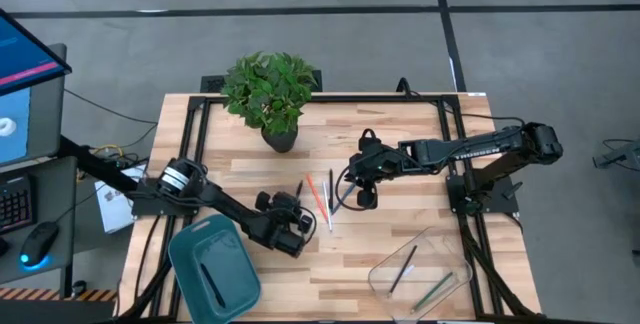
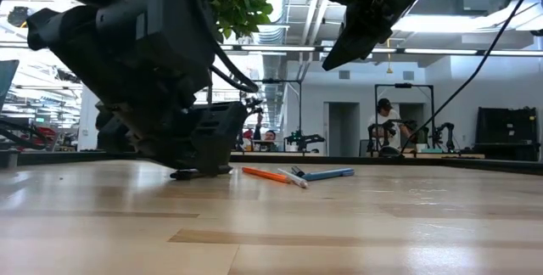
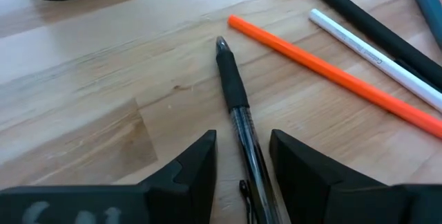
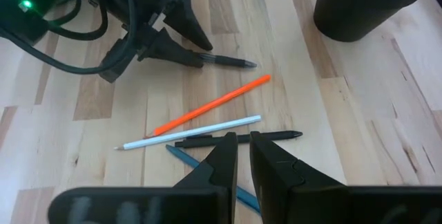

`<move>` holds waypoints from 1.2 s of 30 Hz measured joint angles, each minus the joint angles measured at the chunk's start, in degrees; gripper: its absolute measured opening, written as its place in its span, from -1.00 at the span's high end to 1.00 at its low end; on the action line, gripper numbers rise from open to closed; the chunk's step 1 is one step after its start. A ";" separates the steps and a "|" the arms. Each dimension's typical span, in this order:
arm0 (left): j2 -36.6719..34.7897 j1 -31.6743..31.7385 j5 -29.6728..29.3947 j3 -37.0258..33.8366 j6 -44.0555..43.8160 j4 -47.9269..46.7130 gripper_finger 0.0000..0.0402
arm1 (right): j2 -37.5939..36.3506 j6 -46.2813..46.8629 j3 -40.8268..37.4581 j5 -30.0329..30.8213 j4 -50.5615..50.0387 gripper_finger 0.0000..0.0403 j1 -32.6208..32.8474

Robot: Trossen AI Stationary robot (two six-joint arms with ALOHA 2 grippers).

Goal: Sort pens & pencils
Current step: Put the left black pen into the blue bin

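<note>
A black pen [image 3: 235, 99] lies flat on the wooden table, and my left gripper [image 3: 242, 165] is open with one finger on each side of its barrel; narrow gaps show on both sides. Just beyond lie an orange pencil [image 3: 331, 75], a white one [image 3: 359, 44], a second black pen [image 3: 373, 27] and a blue pen [image 3: 428, 3]. My right gripper [image 4: 243, 156] is shut on nothing and hovers above this group [image 1: 325, 199], high off the table in the low view [image 2: 335, 58].
A teal bin [image 1: 215, 269] at the near left holds one pen. A clear tray [image 1: 420, 269] at the near right holds a few sticks. A potted plant [image 1: 272, 94] stands at the far side. People sit in the room behind [image 2: 386, 126].
</note>
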 joint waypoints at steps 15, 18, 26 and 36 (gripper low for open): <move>0.74 -1.53 -0.15 0.61 -2.00 0.51 0.36 | 0.00 -0.10 0.00 0.07 0.00 0.69 0.00; 1.21 -1.49 -0.56 0.49 -2.17 0.44 0.36 | 0.00 -0.12 0.00 0.04 0.02 0.69 0.00; 2.14 0.03 -1.66 0.69 -2.14 -1.15 0.36 | 0.00 -0.60 0.00 0.07 0.55 0.69 0.00; 4.53 -0.55 -5.88 0.56 -2.28 2.16 0.36 | -0.01 -0.60 0.00 0.07 0.31 0.69 -0.02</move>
